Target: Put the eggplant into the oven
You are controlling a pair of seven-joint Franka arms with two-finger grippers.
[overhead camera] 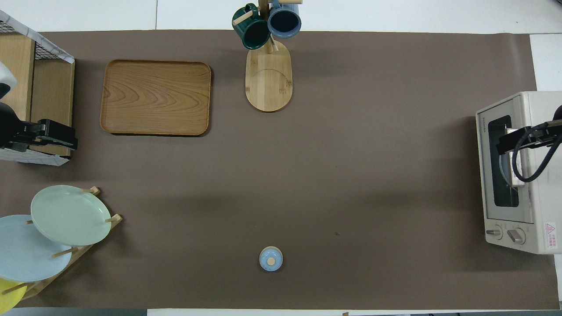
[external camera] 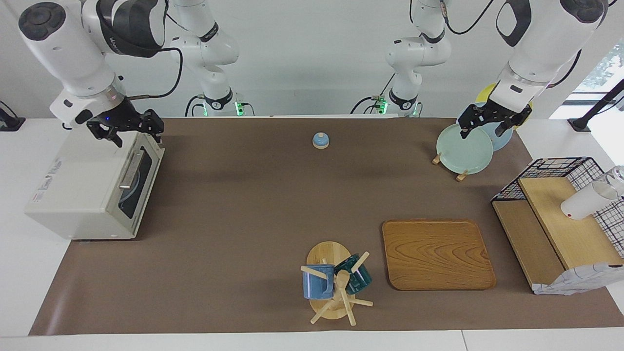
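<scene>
**Oven shut, no eggplant in sight**

While the task names an eggplant, none shows in either view: not on the mat, not on the wooden tray (external camera: 437, 253), not in either gripper. It may already sit inside the oven (external camera: 92, 187), but the dark glass hides that.

At the right arm's end of the table, the oven stands with its door up and closed. The right gripper (external camera: 127, 127) hovers over the oven's top edge by the door, holding nothing; its fingers are spread. The left gripper (external camera: 490, 119) waits by the wooden shelf, empty too, fingers spread.

My judgement: the task looks finished or nearly so. If not, the next move calls for finding the eggplant and pulling down the door by its handle (external camera: 130, 169).
</scene>
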